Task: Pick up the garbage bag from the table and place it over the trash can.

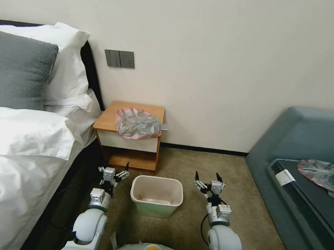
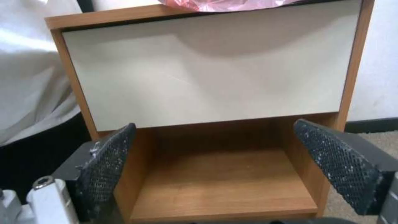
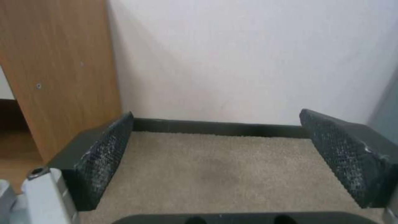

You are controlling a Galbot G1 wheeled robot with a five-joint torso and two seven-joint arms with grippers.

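Note:
The garbage bag (image 1: 138,124), crumpled grey plastic with a pink-red rim, lies on the wooden top of the table (image 1: 110,119) against the wall. In the left wrist view its pink edge (image 2: 224,4) hangs over the table's white drawer front (image 2: 207,74). The cream trash can (image 1: 156,195) stands on the carpet in front of the table, with nothing in it. My left gripper (image 1: 120,170) hovers open to the left of the can, facing the table's lower shelf. On the can's right my right gripper (image 1: 208,178) is open too, facing the wall beside the table.
A bed (image 1: 13,151) with white linen and a grey pillow runs close along the left. A blue-grey sofa (image 1: 310,179) stands on the right with another flat grey plastic bag (image 1: 325,173) on it. Beige carpet (image 1: 219,164) lies between can, wall and sofa.

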